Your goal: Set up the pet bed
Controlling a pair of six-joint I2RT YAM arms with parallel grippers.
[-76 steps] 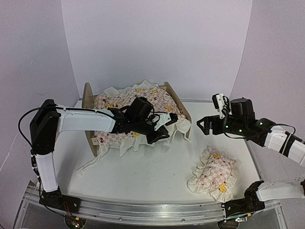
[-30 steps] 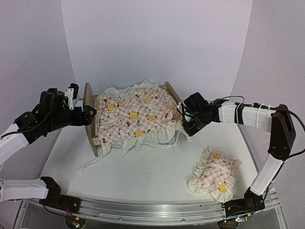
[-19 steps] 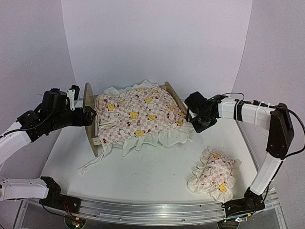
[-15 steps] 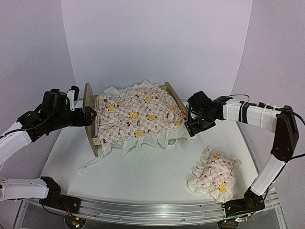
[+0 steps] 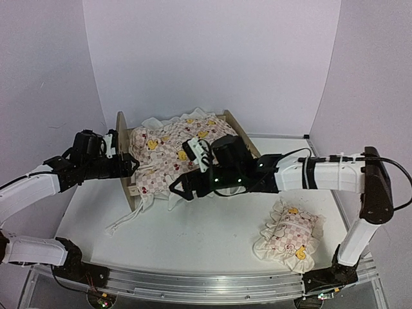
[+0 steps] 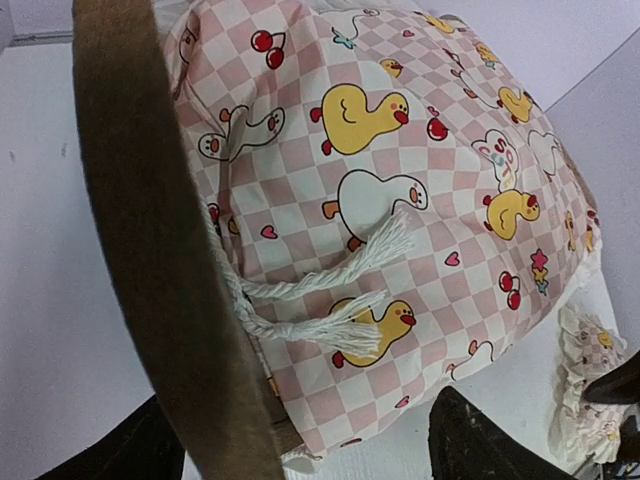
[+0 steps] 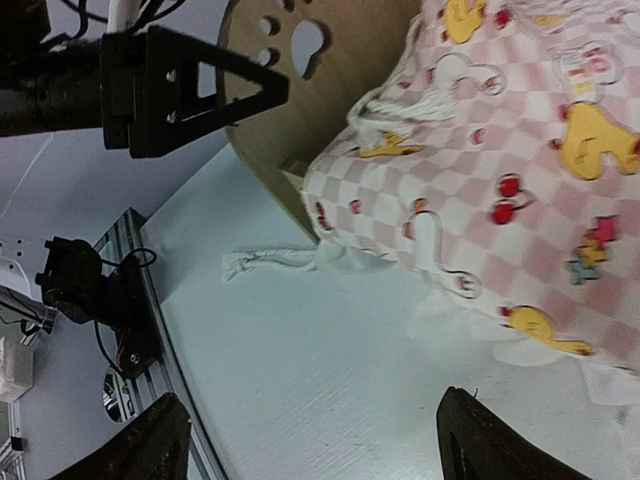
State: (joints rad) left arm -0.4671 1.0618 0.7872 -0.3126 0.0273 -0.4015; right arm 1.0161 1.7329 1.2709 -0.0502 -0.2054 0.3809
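Both hands were open, holding nothing. Left arm extended low from the left, left hand (image 5: 131, 165) astride the headboard edge of the pet bed (image 5: 120, 138). Right arm was stretched across the counter (image 5: 206, 225), right hand (image 5: 180, 188) by the near frill of the quilt (image 5: 170, 145). Bed sat back-left, quilt-covered.

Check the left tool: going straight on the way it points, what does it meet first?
Most likely the pet bed: its wooden headboard edge sits between the open fingers of the left tool, with the quilt just behind. Depth is unclear.
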